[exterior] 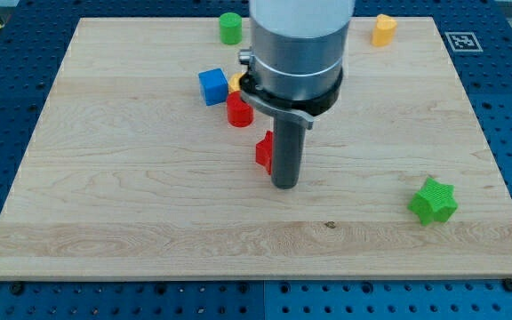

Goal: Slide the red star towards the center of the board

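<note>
My tip [285,185], a bare rod grasping nothing, touches the red star [263,150], which lies just at its left, near the wooden board's [105,196] centre, partly hidden.

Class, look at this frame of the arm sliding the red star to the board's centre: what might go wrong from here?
1. The red star is mostly hidden behind the rod, touching it near my tip. An off-centre push may let it slip sideways.
2. The red cylinder, blue cube and a half-hidden yellow block cluster just above the star; a swing that way may scatter them.
</note>
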### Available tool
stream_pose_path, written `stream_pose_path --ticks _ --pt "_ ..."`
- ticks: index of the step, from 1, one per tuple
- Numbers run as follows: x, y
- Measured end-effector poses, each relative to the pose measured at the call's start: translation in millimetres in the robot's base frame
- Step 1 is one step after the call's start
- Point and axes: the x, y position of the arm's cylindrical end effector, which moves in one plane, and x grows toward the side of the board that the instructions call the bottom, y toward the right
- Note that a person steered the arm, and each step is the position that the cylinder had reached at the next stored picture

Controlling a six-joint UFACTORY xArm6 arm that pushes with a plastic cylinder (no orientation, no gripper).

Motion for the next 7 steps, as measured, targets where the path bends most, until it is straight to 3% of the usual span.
stream_pose_path --ticks 3,5,7 --pt "-25 29" --pt "6 -1" --pt "-25 -25"
